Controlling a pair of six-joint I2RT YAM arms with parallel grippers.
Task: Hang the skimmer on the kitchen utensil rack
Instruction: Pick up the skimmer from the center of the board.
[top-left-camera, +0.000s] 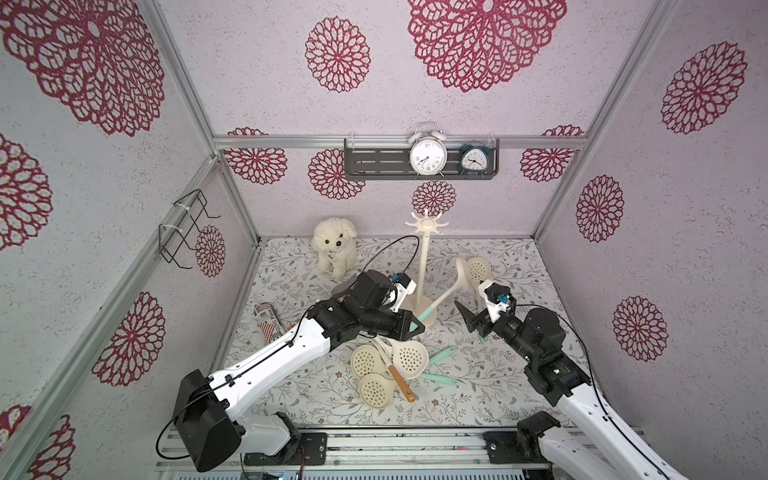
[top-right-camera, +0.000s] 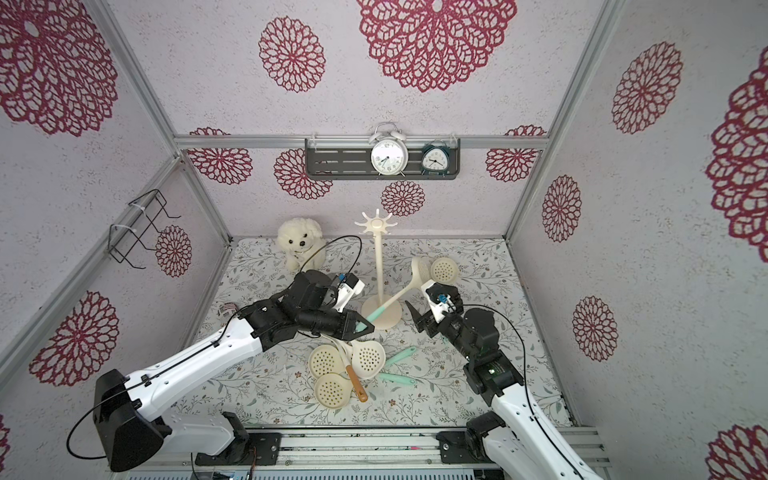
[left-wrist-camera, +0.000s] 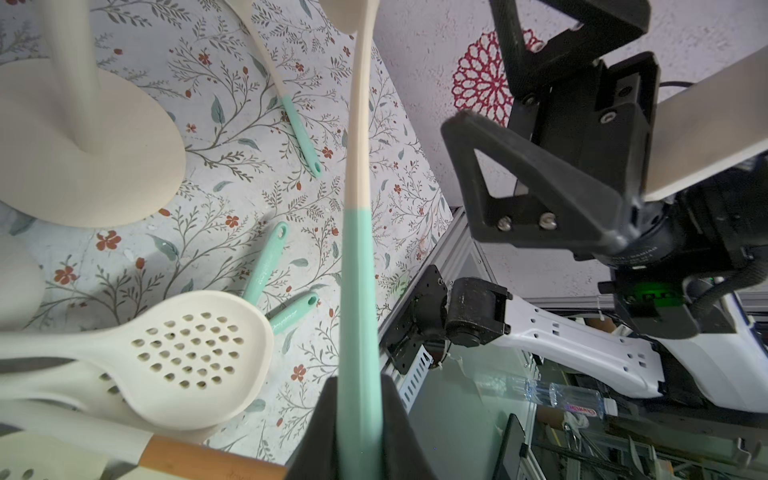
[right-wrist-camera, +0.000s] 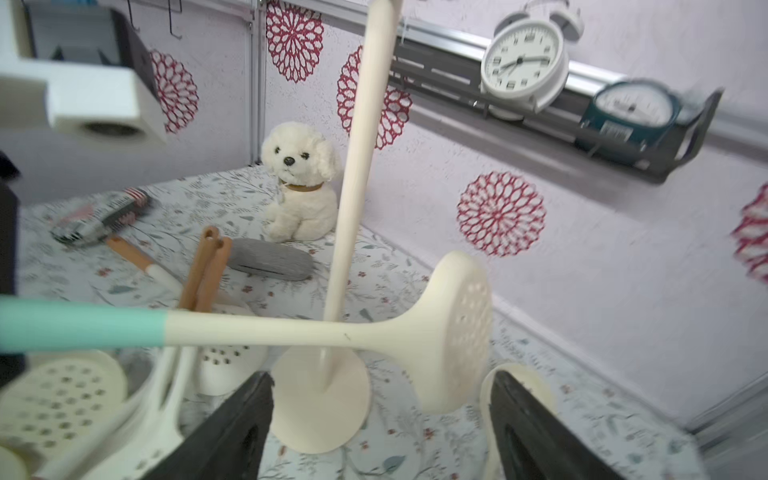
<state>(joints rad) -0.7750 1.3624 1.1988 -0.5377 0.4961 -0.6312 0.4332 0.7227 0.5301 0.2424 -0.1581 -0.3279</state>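
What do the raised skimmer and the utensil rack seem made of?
The skimmer looks like silicone or matte plastic: seamless cream head and shaft, mint grip, no gleam. The kitchen utensil rack looks like moulded matte plastic: uniform cream, smooth pole and base, no grain; painted wood or metal is possible.

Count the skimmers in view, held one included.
5. One skimmer is gripped in the left tool; a second skimmer lies by the right tool; three perforated heads are piled by the left arm. That arm may hide more.
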